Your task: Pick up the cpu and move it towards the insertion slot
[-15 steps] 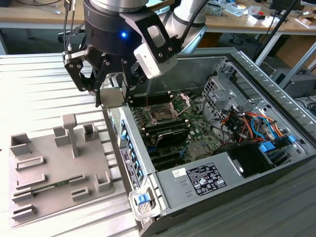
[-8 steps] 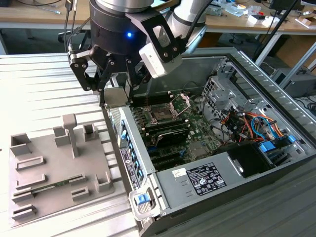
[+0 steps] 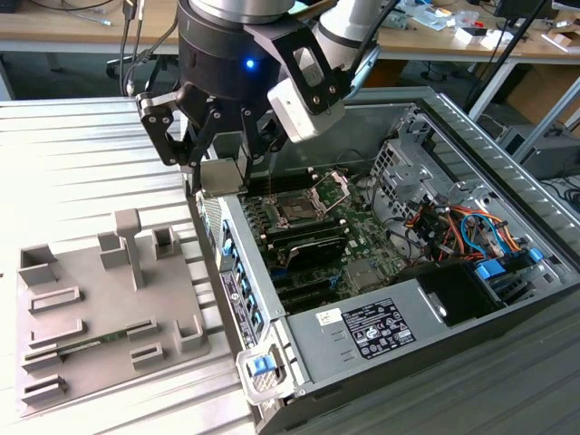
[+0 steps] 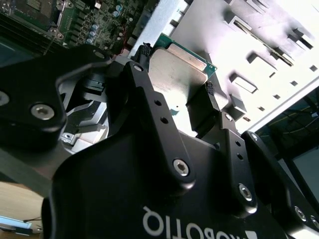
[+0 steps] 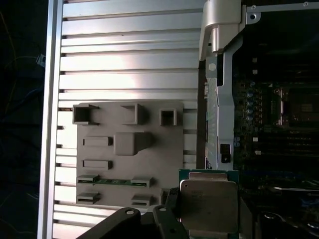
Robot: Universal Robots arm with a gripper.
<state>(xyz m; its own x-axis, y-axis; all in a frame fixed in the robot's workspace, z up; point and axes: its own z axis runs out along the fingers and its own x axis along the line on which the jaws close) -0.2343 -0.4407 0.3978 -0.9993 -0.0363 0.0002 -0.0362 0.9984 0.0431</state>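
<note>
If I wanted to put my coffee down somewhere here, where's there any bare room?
The ribbed metal table is bare beyond the grey tray, on the exterior view's left. The open computer case is crowded with cables, and the pincer holds the cpu by its edge.

The cpu (image 3: pixel 222 177) hangs between tray (image 3: pixel 86 272) and insertion slot (image 3: pixel 294 211).

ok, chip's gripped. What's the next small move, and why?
Probably a short level shift toward the exterior view's right. The jaws are shut on the chip, which hangs over the case wall, and the socket lies on the board beyond that. Keeping height should clear the wall.
</note>
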